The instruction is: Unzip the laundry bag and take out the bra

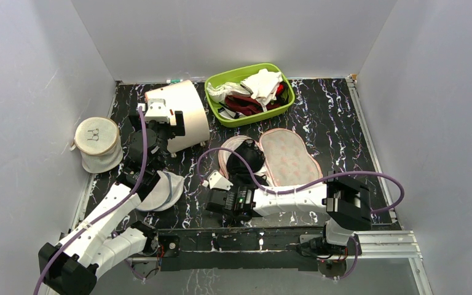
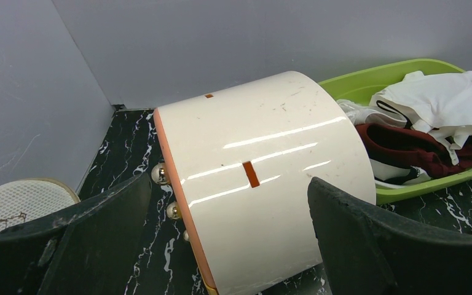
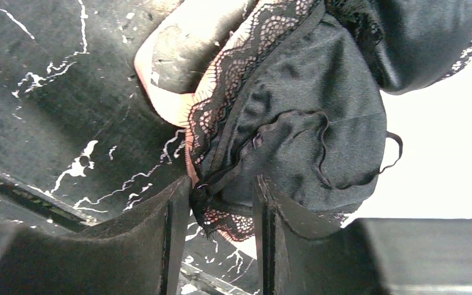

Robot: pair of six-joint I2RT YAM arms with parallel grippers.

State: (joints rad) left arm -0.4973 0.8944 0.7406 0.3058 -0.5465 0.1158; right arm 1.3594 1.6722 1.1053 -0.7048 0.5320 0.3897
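From the top external view, the laundry bag (image 1: 290, 161) lies unzipped and spread flat in the middle of the worktop (image 1: 338, 123), pale mesh lining facing up. The bra (image 1: 247, 157) sits bunched on the left half of it. The right gripper (image 1: 224, 182) is low at the bra's near edge. The left gripper (image 1: 171, 126) is well apart, up by a cream drum (image 1: 187, 114) lying on its side. A green tub (image 1: 255, 120) of other clothes stands at the back.

On the left wrist view, the left gripper (image 2: 230, 187) stands at its widest with nothing in it, only the drum (image 2: 270, 153) ahead.

On the right wrist view, here is the action. The right gripper (image 3: 221, 209) has its jaws narrow, black fingers (image 3: 147, 246) either side of the bra's (image 3: 307, 110) lace hem and a thin strap. Whether they are pinching yet, we cannot tell. The bag's (image 3: 166, 98) pink edging shows just beside the lace.

We judge the bra light, limp and a bit slick on the satin cups. It should lift easily but will droop and drag. The bunched hem and strap look the best hold, and the risk we see is snagging lace on the zip edging or lifting the bag along with it.
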